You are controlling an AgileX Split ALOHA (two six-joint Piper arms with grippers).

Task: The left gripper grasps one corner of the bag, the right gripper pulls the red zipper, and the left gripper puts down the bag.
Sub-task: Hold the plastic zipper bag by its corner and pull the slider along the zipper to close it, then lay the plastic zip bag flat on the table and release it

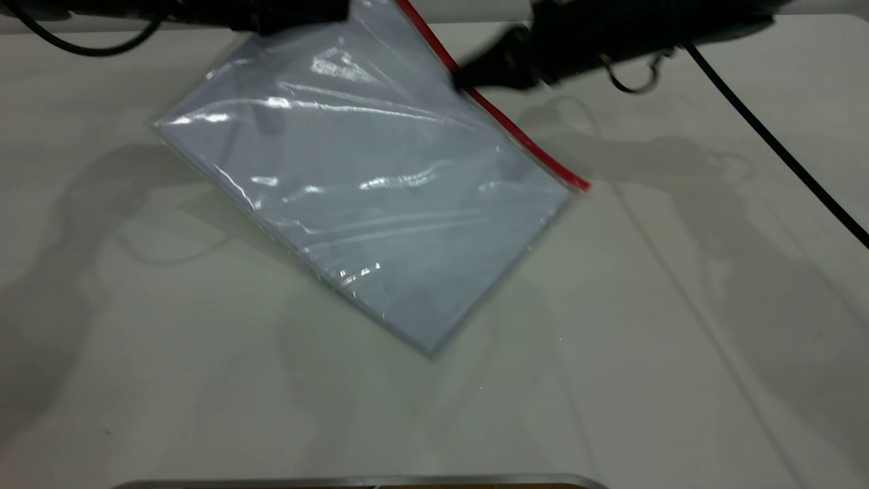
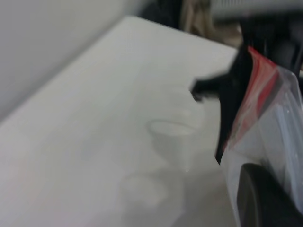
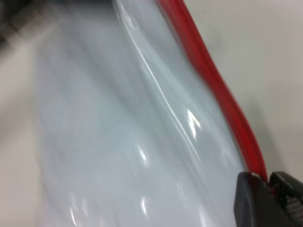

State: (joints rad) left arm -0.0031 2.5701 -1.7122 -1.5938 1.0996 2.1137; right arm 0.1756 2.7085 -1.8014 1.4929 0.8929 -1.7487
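Note:
The bag (image 1: 366, 197) is a clear pouch with white sheets inside. It hangs tilted over the table, its lowest corner down near the tabletop. My left gripper (image 1: 329, 15) is at the far edge, shut on the bag's upper corner. In the left wrist view one of its fingers (image 2: 265, 203) shows behind the film of the bag (image 2: 284, 137). The red zipper (image 1: 516, 129) runs down the bag's right edge. My right gripper (image 1: 463, 76) is shut on the red zipper partway along. The right wrist view shows the right gripper (image 3: 269, 182) pinching the red zipper (image 3: 213, 80), with the bag (image 3: 118, 132) beside it.
The white table (image 1: 679, 305) carries nothing else. A thick black cable (image 1: 774, 142) trails from the right arm across the table's right side, and a small cable loop (image 1: 635, 78) hangs under that arm. A metal edge (image 1: 353, 481) lies along the near side.

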